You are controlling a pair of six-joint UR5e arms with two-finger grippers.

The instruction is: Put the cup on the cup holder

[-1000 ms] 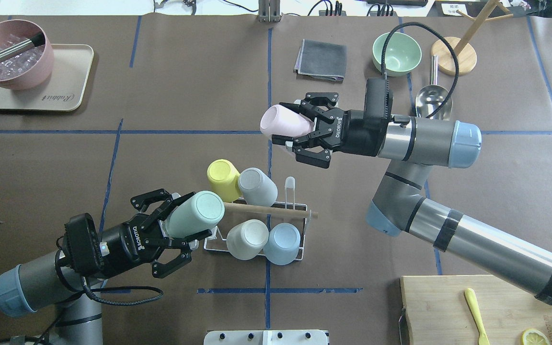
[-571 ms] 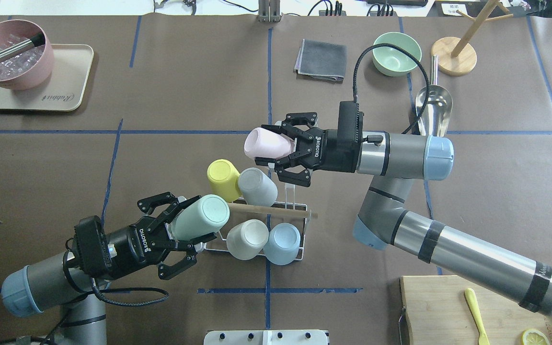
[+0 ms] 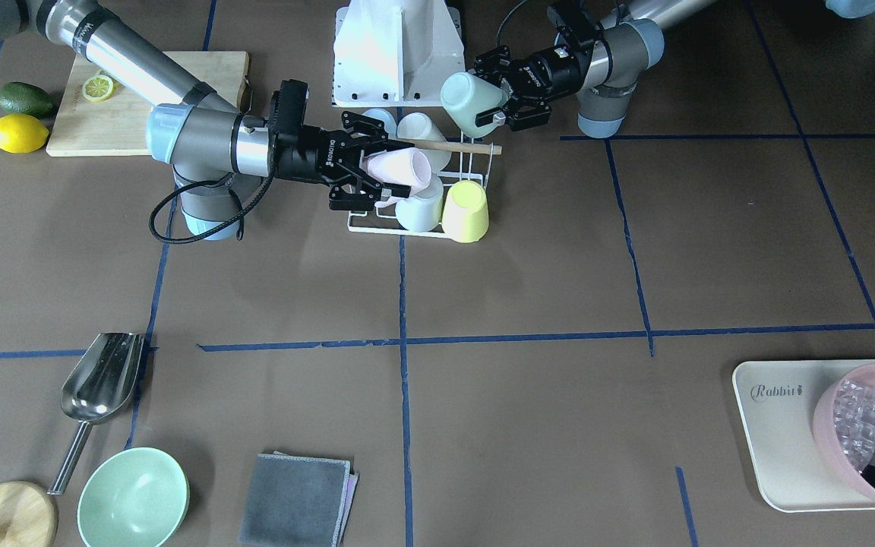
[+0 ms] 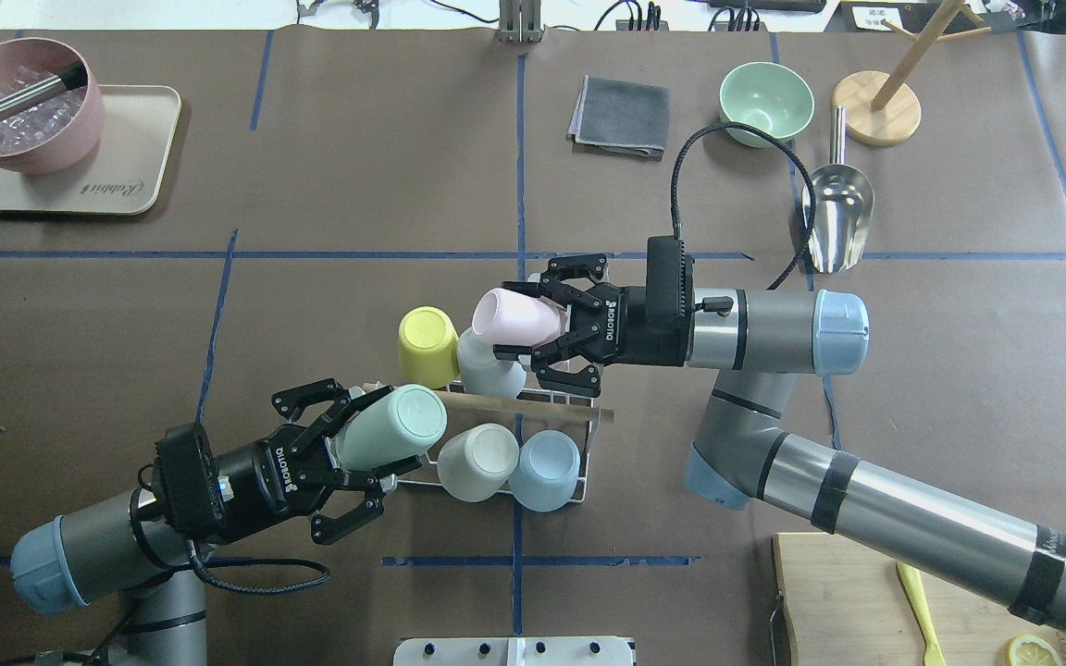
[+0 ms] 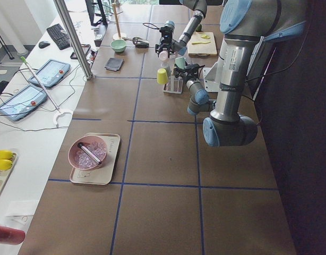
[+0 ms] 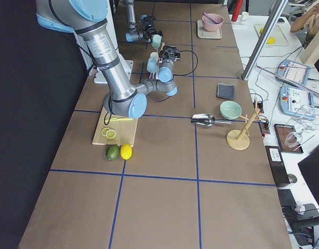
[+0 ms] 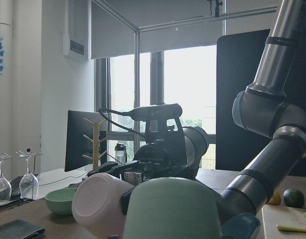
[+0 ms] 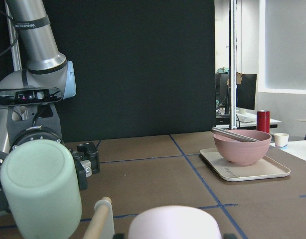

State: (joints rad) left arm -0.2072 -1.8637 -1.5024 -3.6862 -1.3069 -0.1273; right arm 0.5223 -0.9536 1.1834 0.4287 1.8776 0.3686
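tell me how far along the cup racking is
Done: yellow cup, grey cup, white cup and light blue cup sit upturned on the white wire cup holder. In hand: the left gripper grips a mint green cup at the rack's end, the right gripper a pale pink cup over its far row. Remaining: seating and releasing both.

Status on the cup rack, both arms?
Left gripper shut on green cup, at end of rack. Right gripper shut on pink cup over far row, not seated. Grey cup close beside it.
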